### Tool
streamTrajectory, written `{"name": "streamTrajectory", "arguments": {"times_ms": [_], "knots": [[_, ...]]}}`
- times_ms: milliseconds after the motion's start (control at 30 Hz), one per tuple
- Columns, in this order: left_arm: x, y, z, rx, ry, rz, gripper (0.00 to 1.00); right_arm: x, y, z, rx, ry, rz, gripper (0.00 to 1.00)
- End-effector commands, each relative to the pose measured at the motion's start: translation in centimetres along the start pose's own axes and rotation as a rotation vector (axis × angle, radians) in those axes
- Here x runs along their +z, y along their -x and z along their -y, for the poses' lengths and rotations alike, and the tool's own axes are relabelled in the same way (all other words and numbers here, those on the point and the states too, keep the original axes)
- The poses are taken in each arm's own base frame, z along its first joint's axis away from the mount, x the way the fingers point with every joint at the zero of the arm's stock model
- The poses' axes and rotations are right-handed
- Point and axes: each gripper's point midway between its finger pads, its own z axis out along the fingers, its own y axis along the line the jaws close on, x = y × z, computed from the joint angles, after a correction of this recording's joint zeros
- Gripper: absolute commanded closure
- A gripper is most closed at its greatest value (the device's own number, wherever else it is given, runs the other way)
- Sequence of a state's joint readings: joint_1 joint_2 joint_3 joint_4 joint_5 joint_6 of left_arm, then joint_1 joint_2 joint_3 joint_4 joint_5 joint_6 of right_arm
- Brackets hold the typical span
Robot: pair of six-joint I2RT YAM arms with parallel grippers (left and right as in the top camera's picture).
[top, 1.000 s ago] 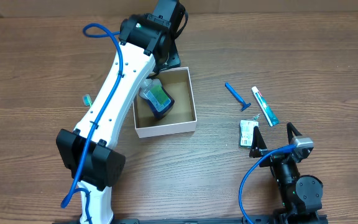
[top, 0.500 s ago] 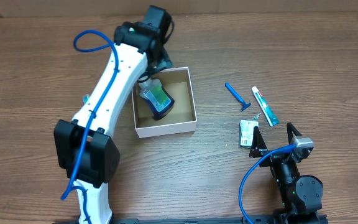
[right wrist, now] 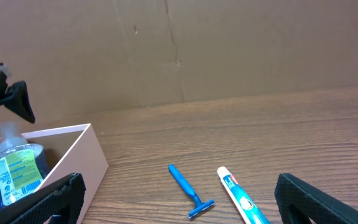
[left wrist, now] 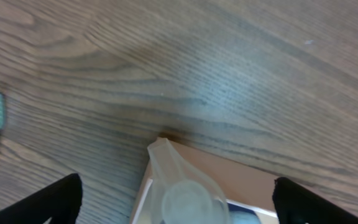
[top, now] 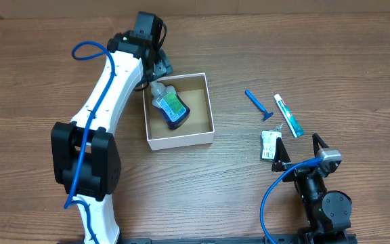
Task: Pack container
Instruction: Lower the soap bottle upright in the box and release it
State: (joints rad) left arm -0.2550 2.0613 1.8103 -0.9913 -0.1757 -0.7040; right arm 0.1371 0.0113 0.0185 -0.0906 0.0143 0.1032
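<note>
A wooden worktop fills the overhead frame. The white left arm runs from lower left up to the upper middle, where the left hand hangs released, fingers spread wide, over the container's upper left corner. The container sits left of centre and holds a clear bottle of blue liquid, lying with its cap toward that corner. At lower right the right hand rests with its fingers apart. Above it lie a toothpaste tube, a blue razor and a small packet.
</note>
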Motion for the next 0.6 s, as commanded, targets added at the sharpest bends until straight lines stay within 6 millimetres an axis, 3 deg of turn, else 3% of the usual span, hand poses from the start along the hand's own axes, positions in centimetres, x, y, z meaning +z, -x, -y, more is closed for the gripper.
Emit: {"name": "streamTrajectory", "arguments": {"times_ms": [0, 233, 333, 467, 567], "knots": [[0.8, -0.6, -0.3, -0.009, -0.036, -0.036, 0.09, 0.0, -0.2, 0.2, -0.006, -0.005, 0.004, 0.0], [1.5, -0.1, 0.2, -0.009, -0.073, -0.013, 0.2, 0.0, -0.2, 0.2, -0.006, -0.005, 0.004, 0.0], [1.4, 0.1, 0.9, -0.012, -0.103, -0.006, 0.34, 0.0, -0.2, 0.2, -0.006, -0.005, 0.004, 0.0], [1.4, 0.4, 1.0, -0.013, -0.11, 0.003, 0.62, 0.0, -0.2, 0.2, -0.006, -0.005, 0.004, 0.0], [1.4, 0.4, 1.1, -0.004, -0.11, 0.004, 0.69, 0.0, -0.2, 0.2, -0.006, -0.005, 0.004, 0.0]]}}
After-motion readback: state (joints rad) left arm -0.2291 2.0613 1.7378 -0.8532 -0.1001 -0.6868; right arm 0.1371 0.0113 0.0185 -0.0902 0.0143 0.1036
